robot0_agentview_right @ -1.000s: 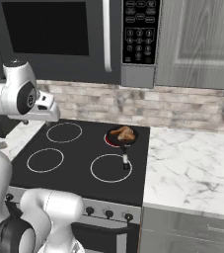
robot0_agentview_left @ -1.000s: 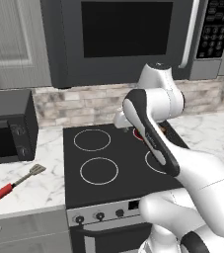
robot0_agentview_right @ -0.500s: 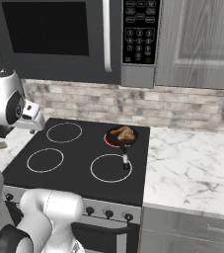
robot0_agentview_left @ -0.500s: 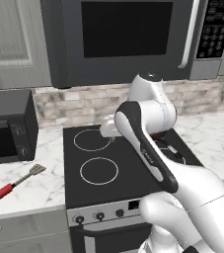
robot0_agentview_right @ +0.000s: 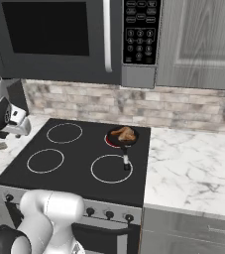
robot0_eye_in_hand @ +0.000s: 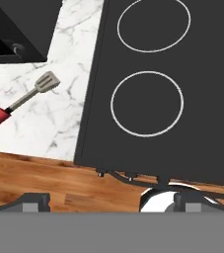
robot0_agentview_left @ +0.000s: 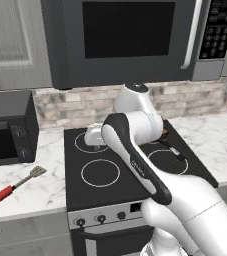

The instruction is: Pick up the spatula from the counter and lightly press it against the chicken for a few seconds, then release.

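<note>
The arm (robot0_agentview_left: 135, 157) has swung left across the stove (robot0_agentview_left: 92, 194), jaws spread wide and empty, toward the spatula (robot0_agentview_left: 19, 181) lying on the counter (robot0_agentview_left: 50, 194) at lower left; pickup looks next, the chicken (robot0_agentview_right: 124, 132) still waiting.

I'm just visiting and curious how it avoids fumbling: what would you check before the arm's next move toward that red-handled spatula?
1. Gripper open: ok.
2. Red-handled metal spatula lying free on the white marble counter: ok.
3. Gripper above spatula: not ok, it hangs over the black stove.
4. Spatula apart from the black countertop oven: ok.
5. Browned chicken piece in small dark pan: ok.
</note>
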### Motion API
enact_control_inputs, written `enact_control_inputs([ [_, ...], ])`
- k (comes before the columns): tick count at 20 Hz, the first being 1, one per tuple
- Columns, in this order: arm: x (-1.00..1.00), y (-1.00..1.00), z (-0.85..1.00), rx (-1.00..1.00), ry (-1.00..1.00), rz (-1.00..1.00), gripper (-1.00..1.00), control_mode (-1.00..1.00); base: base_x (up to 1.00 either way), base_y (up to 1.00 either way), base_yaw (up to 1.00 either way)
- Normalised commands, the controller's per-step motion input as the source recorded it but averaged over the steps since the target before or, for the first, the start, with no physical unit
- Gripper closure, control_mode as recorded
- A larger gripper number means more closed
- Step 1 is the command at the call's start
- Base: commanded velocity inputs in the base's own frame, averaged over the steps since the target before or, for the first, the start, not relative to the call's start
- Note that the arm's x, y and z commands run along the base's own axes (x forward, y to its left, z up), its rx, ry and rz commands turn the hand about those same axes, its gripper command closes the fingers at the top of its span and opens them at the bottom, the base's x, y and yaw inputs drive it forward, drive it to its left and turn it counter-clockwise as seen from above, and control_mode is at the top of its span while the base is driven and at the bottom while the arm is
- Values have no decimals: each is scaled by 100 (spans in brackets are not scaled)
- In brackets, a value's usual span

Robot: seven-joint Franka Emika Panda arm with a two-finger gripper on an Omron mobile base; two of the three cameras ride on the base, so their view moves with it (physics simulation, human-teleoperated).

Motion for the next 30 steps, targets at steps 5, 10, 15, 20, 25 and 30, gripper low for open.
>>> enact_control_inputs([
  [5,-26,55,-1,-5,0,0,-100,-100,0,0,0],
  [10,-22,54,0,-3,-7,0,-100,-100,0,0,0],
  [15,-9,47,0,0,-8,0,-100,-100,0,0,0],
  [20,-13,35,0,1,-1,-1,-100,-100,0,0,0],
  [25,-6,43,-2,0,0,-1,-100,-100,0,0,0],
  [30,-8,44,-16,0,0,-3,-100,-100,0,0,0],
])
